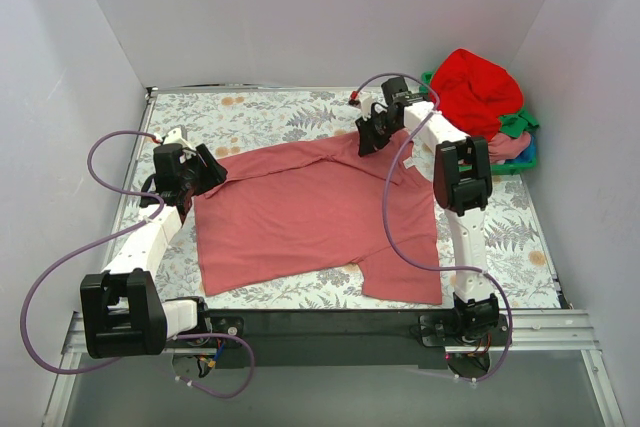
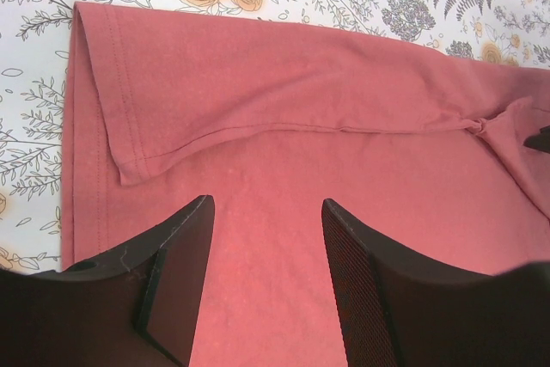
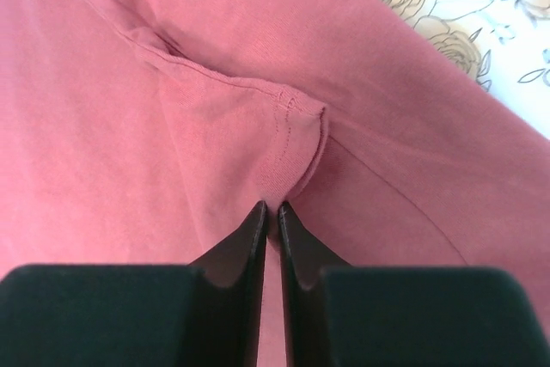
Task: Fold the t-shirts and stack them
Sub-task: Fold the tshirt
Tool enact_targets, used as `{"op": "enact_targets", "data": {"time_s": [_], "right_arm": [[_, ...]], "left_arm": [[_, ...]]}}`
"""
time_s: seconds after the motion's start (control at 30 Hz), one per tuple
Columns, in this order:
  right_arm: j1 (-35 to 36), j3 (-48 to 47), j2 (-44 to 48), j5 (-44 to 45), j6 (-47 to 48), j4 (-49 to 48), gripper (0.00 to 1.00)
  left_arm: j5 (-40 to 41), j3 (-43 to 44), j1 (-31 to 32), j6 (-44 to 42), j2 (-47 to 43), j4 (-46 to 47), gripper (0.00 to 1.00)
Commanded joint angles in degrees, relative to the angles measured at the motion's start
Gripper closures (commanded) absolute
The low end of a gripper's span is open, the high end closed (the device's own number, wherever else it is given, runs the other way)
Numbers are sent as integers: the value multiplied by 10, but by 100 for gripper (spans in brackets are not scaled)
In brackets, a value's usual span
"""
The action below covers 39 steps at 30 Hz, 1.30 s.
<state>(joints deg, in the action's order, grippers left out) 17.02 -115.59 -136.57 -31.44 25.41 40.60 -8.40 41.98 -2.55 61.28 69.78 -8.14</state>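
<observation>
Right gripper [image 3: 273, 208]: jaws drawn nearly together, nipping a small pucker of the dusty rose t-shirt [image 3: 172, 152] at a stitched seam end. In the top view it sits at the shirt's upper right edge.

Left gripper [image 2: 266, 238]: jaws half open, nothing between them, poised above flat cloth at the shirt's upper left. The tips do not touch the cloth. A corner of the bottom hem lies folded inward just beyond, upper left of that wrist view.

The shirt is spread across the middle of the floral table cover [image 1: 260, 112], its top edge already turned over. One corner trails to lower right.

Other t-shirts heaped at upper right: red [image 1: 480, 87], green [image 1: 515, 125], pink [image 1: 505, 145], in a basket [image 1: 530, 157], well apart from the spread one.

Handling, by judgement: light, limp cotton, not fragile, grippy rather than slick. It should sag between holds and drag on the cover. Best taken at hems or seams, where doubled cloth gives bite. Two holds along one edge should keep the fold straight.
</observation>
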Motion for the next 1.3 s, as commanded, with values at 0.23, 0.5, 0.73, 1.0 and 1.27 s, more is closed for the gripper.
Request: {"op": "enact_targets", "data": {"time_s": [0.23,0.5,0.73,1.0,1.27], "right_arm": [[4,35,71,-25,20,5,85],[22,120,129,-70,81,7,91],[93,226,201,-48,167,6,89],[128,242,218,44,185,11,50],[8,93,167,9,66,6,50]], "left_arm": [[-6,-2,3,-6,-5,5,48],[-5,-2,3,-6,-7,5,48],[-6,-2,3,-5,-9,4,48],[2,-6,3,-5,-12,2,48],[24,0,3,31,5,3,47]]}}
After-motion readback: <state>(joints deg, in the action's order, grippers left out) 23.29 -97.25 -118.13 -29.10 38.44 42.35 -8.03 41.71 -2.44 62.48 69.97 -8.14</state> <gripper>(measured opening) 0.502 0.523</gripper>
